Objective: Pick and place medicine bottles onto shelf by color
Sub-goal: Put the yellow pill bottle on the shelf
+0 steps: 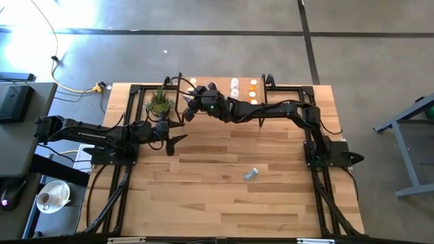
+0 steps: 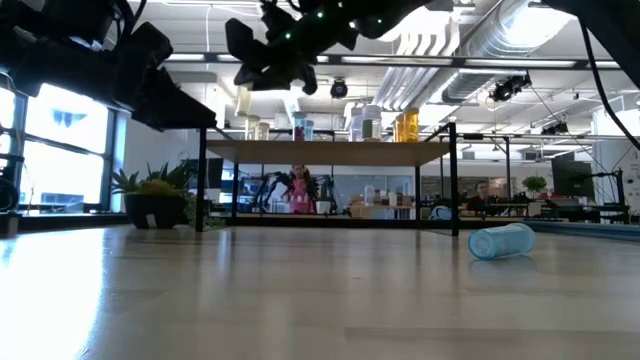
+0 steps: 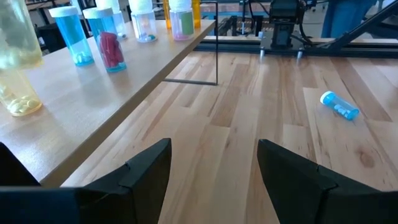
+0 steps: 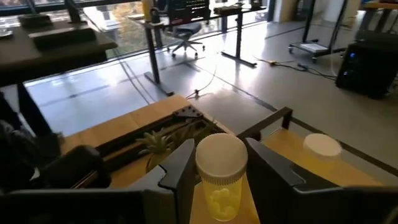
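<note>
Two dark arms are seen over the wooden surface (image 1: 224, 196). The right hand (image 4: 217, 171) is held above the left end of the shelf (image 3: 93, 87), at the far edge of the surface, and is closed on a yellow bottle (image 4: 219, 177) with a white cap; the bottle is gripped upright between the two fingers (image 4: 180, 168), with pale tablets visible inside it. Just beside it on the light wood top, another white cap (image 4: 322, 145) is seen. In the low view this hand (image 2: 285, 65) is shown raised above the shelf top rather than resting on it.

The left hand (image 3: 214, 171) is held well above the surface near the shelf's left end, with its fingers spread wide apart and nothing between them. Close to it, by the shelf's left side, a small green potted plant (image 1: 160, 102) is placed.

Several bottles are stood on the shelf: a pale yellow bottle (image 3: 15, 68) nearest the left wrist camera, then two blue bottles (image 3: 71, 34), one of them with red contents, and further ones behind, among them an orange bottle (image 2: 407, 124) towards the right end. One blue bottle (image 1: 251, 175) is left lying on its side on the open surface, well apart from the shelf and from both hands.
</note>
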Controlling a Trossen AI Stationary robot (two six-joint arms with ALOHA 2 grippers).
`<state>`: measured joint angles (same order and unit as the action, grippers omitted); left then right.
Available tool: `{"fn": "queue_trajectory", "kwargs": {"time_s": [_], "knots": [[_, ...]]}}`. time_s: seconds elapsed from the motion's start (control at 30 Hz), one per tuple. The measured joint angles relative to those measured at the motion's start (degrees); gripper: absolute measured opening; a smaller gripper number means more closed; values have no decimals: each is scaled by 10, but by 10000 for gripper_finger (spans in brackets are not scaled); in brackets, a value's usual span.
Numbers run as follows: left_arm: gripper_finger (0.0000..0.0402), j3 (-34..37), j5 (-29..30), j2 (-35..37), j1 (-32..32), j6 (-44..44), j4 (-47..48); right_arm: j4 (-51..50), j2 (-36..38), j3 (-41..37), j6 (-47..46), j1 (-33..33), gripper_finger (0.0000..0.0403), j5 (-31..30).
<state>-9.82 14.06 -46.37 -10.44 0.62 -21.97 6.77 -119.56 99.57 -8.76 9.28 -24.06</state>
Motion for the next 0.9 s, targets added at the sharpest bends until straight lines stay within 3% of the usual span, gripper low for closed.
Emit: {"fn": "queue_trajectory", "kwargs": {"time_s": [0.1,0.9], "knots": [[229,0,0,0,0,0,2,-5,3,0,-9,-1,116,-23],[229,0,0,0,-1,0,3,-70,-18,0,-15,-4,116,4]]}}
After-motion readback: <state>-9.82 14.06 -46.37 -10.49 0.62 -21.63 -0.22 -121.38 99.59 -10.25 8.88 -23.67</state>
